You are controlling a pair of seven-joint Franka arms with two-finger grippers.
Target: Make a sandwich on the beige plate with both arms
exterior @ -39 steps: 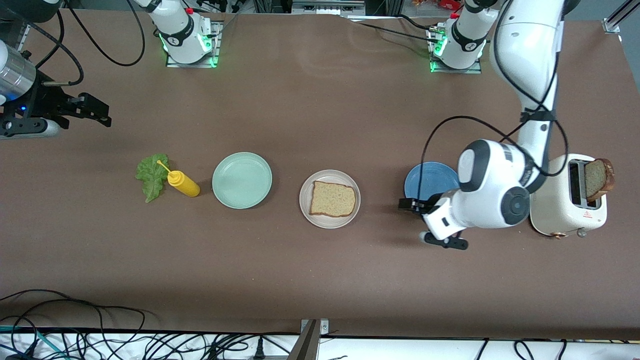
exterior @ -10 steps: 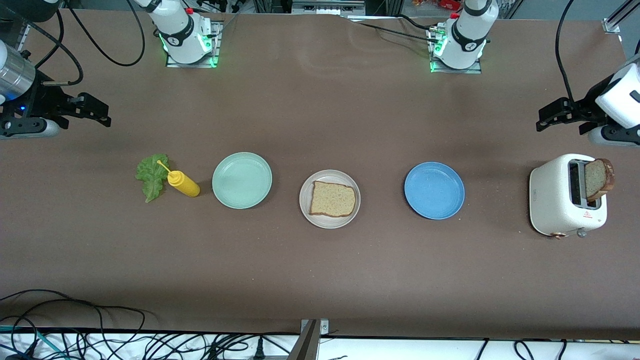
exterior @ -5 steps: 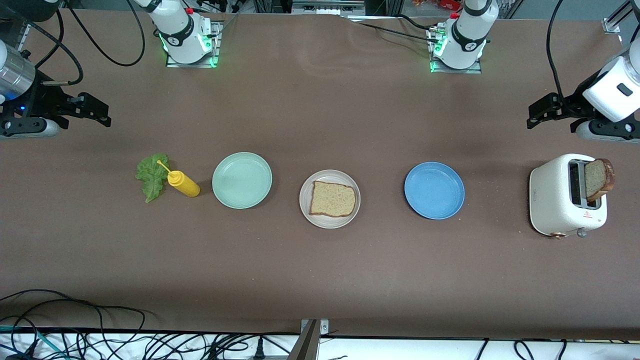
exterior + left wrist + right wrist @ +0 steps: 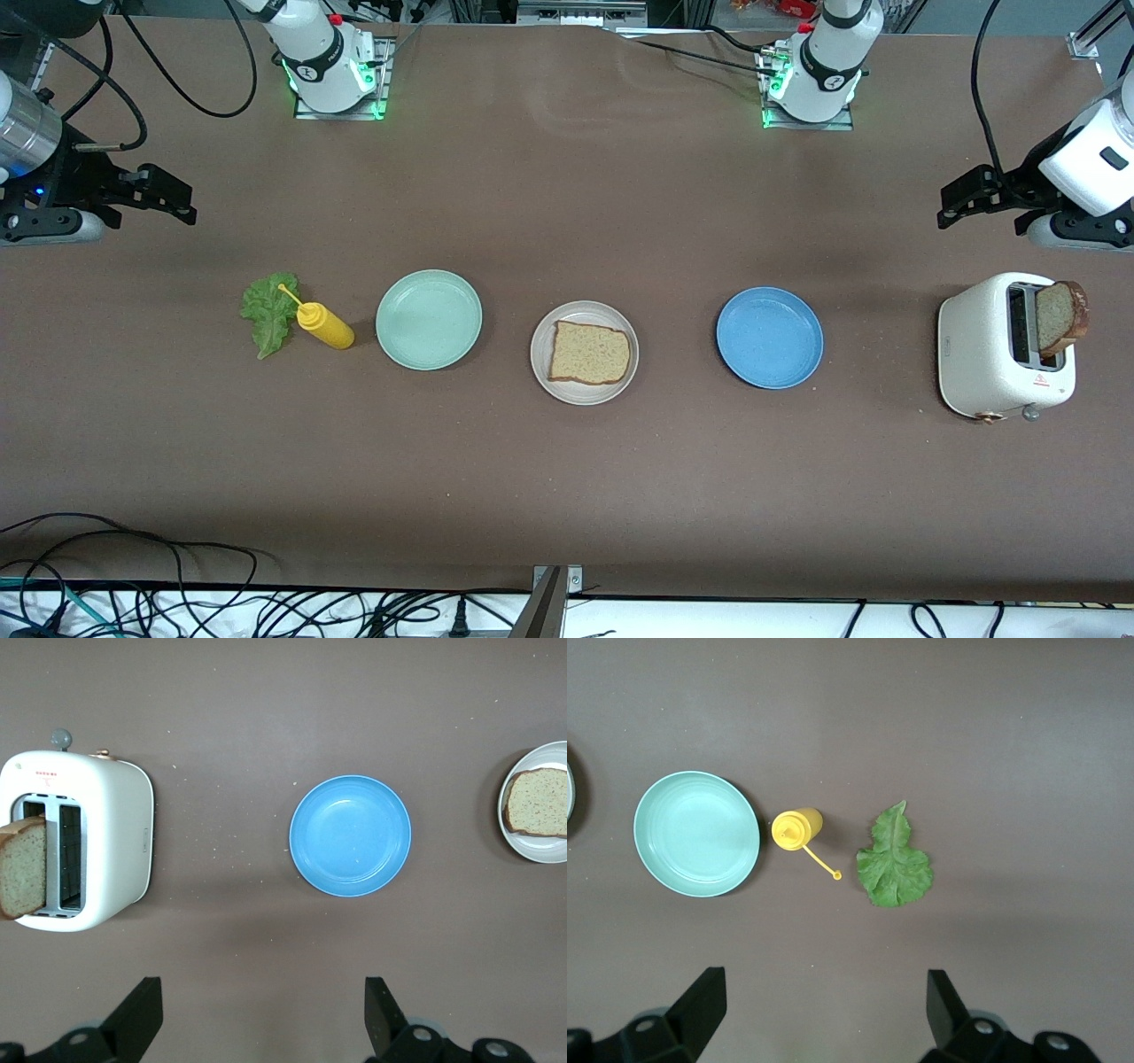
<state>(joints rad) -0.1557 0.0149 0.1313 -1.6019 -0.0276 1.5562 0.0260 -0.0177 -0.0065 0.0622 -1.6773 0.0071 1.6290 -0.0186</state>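
One slice of brown-crusted bread lies flat on the beige plate in the middle of the table. A second slice stands upright in the toaster. The green lettuce leaf lies on the table by the yellow bottle. My left gripper hangs open and empty over bare table at the left arm's end, beside the toaster. Its wrist view takes in the toaster, the slice and its own gripper. My right gripper waits open over bare table at the right arm's end, with the lettuce showing past that gripper.
A yellow squeeze bottle lies between the lettuce and a mint green plate. A blue plate sits between the beige plate and the toaster. Cables run along the table edge nearest the camera.
The left arm has pulled away from its spot over the blue plate and toaster to the table's end; in the last second it only shifted slightly. The right arm has not moved.
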